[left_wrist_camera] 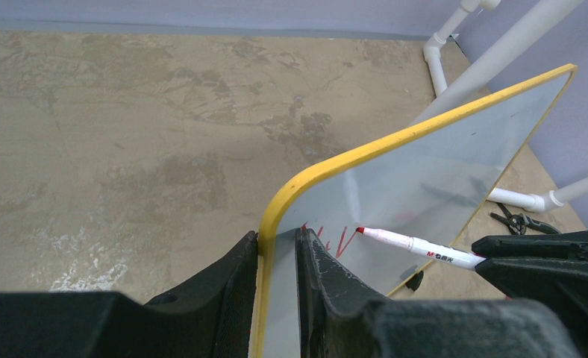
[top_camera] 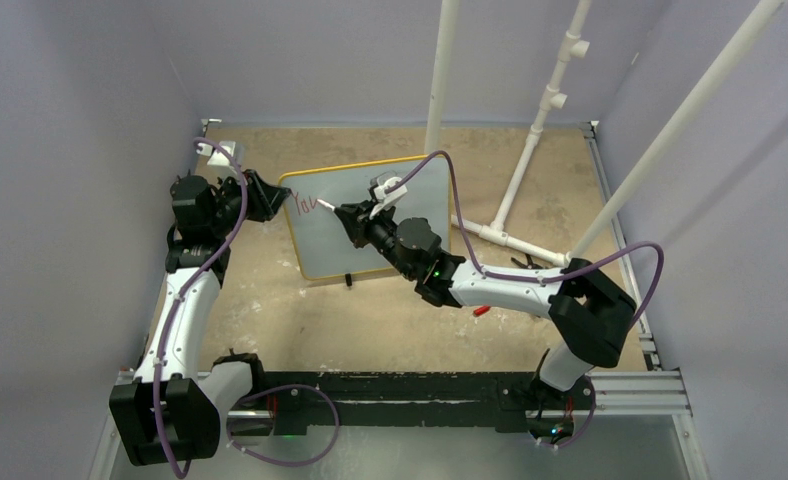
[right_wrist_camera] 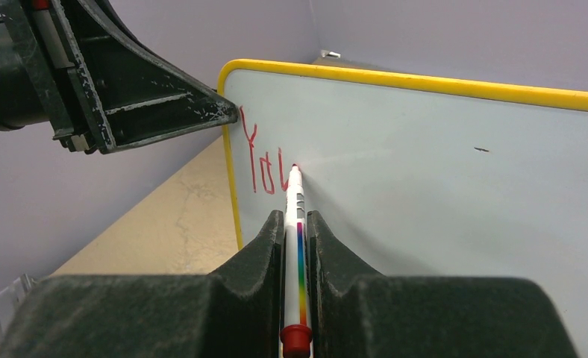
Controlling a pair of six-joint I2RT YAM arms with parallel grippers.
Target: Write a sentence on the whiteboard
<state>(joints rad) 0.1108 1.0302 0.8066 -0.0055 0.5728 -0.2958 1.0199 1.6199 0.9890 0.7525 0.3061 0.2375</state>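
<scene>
The whiteboard (top_camera: 390,205), white with a yellow frame, stands tilted on the table. My left gripper (top_camera: 275,197) is shut on its upper left edge; in the left wrist view (left_wrist_camera: 277,246) its jaws pinch the yellow frame (left_wrist_camera: 366,153). My right gripper (top_camera: 348,214) is shut on a white marker (top_camera: 325,206) with a red tip. In the right wrist view the marker (right_wrist_camera: 295,216) runs between my right gripper's jaws (right_wrist_camera: 296,220), its tip touching the whiteboard (right_wrist_camera: 440,171) at the end of the red letters "You" (right_wrist_camera: 265,160). The marker also shows in the left wrist view (left_wrist_camera: 418,246).
White PVC pipes (top_camera: 525,150) stand at the back right with a base pipe lying on the table (top_camera: 500,238). A small red cap (top_camera: 481,310) lies under the right arm. Black pliers (left_wrist_camera: 518,220) lie near the pipe base.
</scene>
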